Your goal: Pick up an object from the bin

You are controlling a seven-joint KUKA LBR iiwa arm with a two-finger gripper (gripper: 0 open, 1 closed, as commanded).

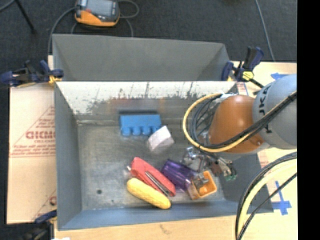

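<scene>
Crowding noted under gripper (198, 168): purple object (175, 172) just beside orange box (206, 187); grip state cannot be told; both possibly caught, then dropped.

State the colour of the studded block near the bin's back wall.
The block is blue, clearest in the camera view.

Even overhead light, soft shadows

gripper (196, 171) low on the right of the bin (67, 159), over purple thing (176, 172) and orange box (206, 186), banana (148, 193), red stapler (151, 176), blue block (140, 124) further left
</scene>
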